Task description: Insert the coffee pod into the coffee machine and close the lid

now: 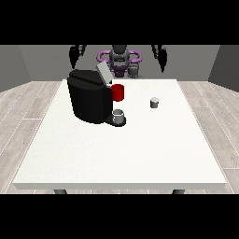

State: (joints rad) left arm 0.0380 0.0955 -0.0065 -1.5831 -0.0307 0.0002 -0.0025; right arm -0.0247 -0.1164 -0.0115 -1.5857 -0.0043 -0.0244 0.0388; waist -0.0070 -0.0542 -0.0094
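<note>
Black coffee machine (pixel 89 100), red cup (pixel 118 92)

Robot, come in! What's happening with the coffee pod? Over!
Both hands raised, holding nothing. Small grey coffee pod untouched on white table. Black coffee machine lid open. Nothing between.

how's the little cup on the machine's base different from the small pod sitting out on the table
The cup stands on the coffee machine base, under its spout; the pod stands alone on the bare table, off toward the view's right. The cup looks wider and darker grey; the pod looks smaller with a pale top. Both are upright and untouched by either hand.
</note>
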